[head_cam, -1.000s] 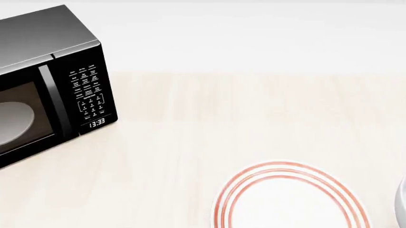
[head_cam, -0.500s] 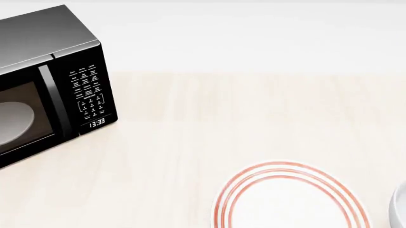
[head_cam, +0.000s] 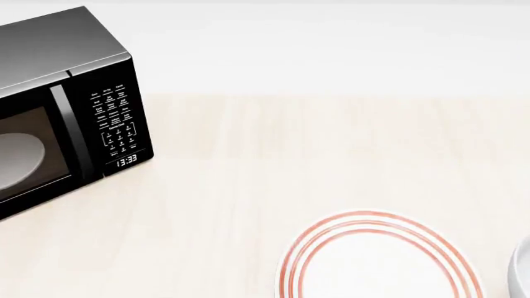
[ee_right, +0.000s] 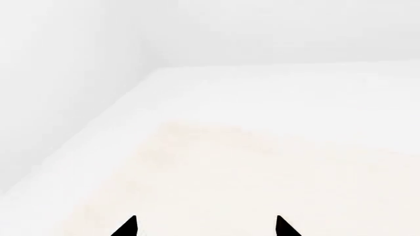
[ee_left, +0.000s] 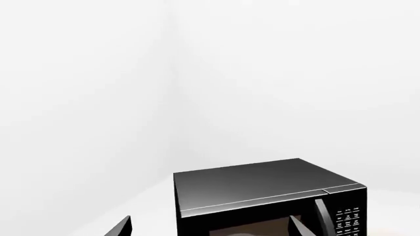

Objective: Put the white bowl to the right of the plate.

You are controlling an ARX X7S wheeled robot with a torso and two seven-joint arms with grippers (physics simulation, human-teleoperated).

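The plate (head_cam: 377, 261), flat and white with red-orange rings, lies on the pale wooden table at the bottom of the head view, cut off by the frame edge. Only a thin sliver of the white bowl (head_cam: 522, 273) shows, at the right edge just right of the plate. Neither gripper shows in the head view. In the left wrist view my left gripper (ee_left: 208, 230) is open and empty, its two tips spread in front of the microwave. In the right wrist view my right gripper (ee_right: 205, 228) is open and empty above bare table.
A black microwave (head_cam: 66, 105) stands at the table's left, door shut, with a pale dish visible through its window (head_cam: 17, 158). It also shows in the left wrist view (ee_left: 262, 191). White walls lie behind the table (head_cam: 331, 143).
The bowl's sliver at the right edge of the head view has grown slightly wider and brighter than a second ago. The plate and microwave have not moved.
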